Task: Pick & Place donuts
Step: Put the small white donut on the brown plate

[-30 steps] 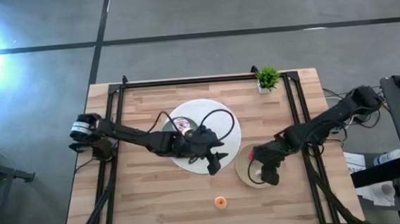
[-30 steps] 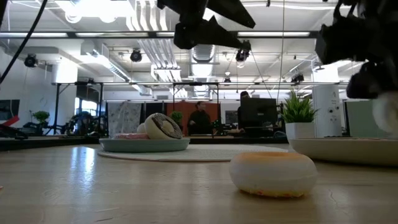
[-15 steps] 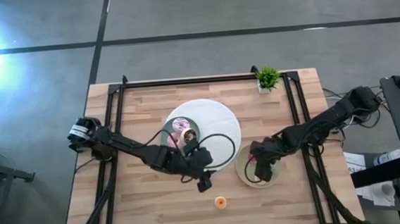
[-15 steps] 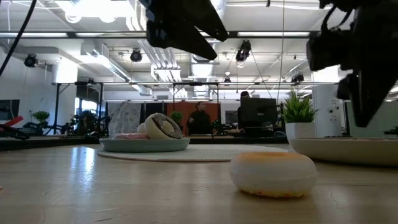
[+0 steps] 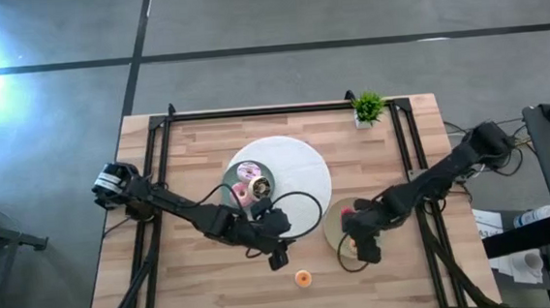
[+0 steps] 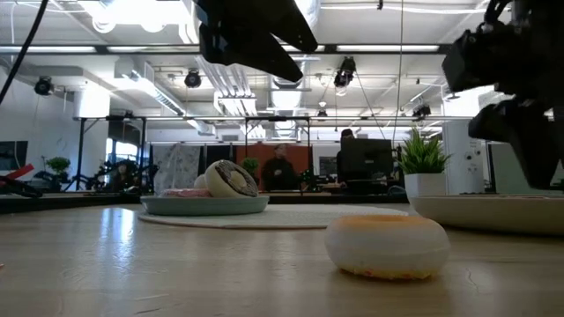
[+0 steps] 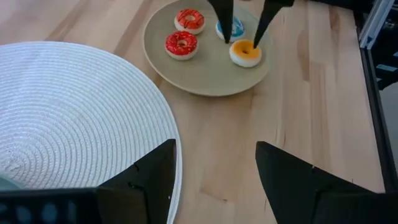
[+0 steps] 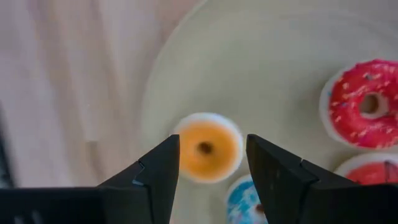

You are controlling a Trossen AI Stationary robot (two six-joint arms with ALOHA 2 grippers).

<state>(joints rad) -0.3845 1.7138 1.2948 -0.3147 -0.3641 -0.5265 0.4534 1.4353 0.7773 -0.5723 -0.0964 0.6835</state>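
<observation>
Hovering over the bare wood just beyond the white round mat [image 5: 302, 186], the left gripper [image 5: 279, 260] has its fingers spread apart and grasps nothing. On the high view's clock face, the lone orange donut [image 5: 303, 278] on the table lies at about 4 o'clock from this gripper, near it and not touching. A ring has no long axis, so finger orientation looks free; judged from the layout, the coming move is a short shift toward 4 o'clock followed by a descent.

The right gripper [image 8: 208, 165] hangs over the beige plate [image 5: 331, 235], fingers parted and empty, with an orange-glazed donut [image 8: 206, 149] directly below the gap. Two red donuts [image 7: 181, 43] [image 7: 189, 19] and a blue donut [image 7: 234, 28] share that plate. The table donut lies at about 8 o'clock from the right gripper [image 5: 367, 254], farther off than from the left gripper, so the left arm appears the better placed for it.

More donuts [image 5: 255, 187] rest on the teal plate [image 5: 231, 188] on the mat, at about 11 o'clock from the left gripper.
</observation>
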